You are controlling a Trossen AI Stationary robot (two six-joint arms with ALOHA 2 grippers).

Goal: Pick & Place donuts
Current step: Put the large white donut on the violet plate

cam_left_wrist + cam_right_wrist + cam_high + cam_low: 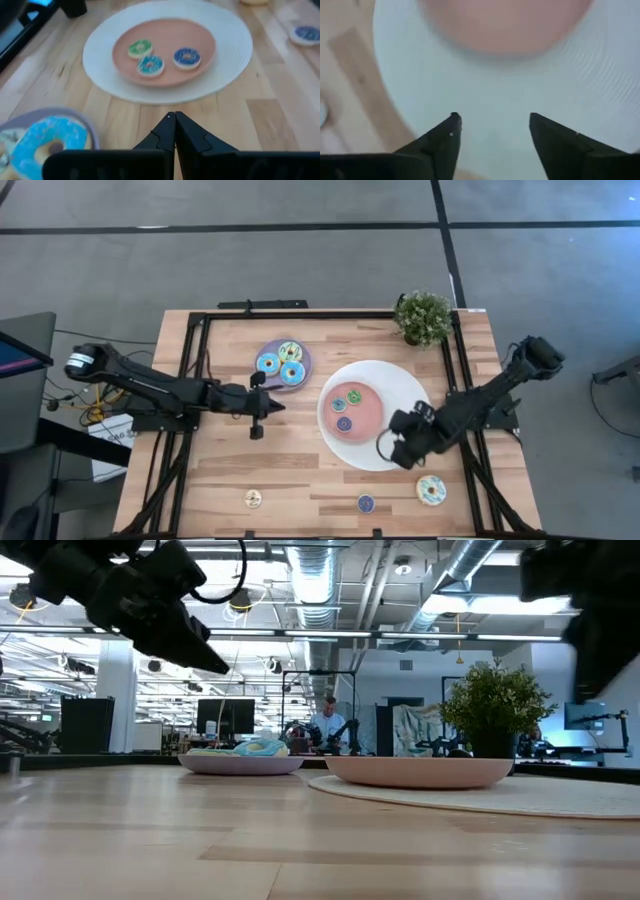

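Three glossy mini ring donuts (346,407) on smooth round pink plate (372,418) | left gripper (257,423) clenched empty | right gripper (492,125) spread, empty

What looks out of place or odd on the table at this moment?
Three donuts lie on bare wood near the front edge: a cream mini, a purple mini and a larger blue one. Nothing looks spilled or damaged.

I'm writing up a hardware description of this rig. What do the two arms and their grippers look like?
Both arms are dark, nearly black, jointed links. The left arm has a pale, light-coloured band near its base end and cables running off beside it. The left gripper has two matte black, wedge-shaped fingers tapering to points. The right gripper has the same black pointed fingers. No markings are legible.
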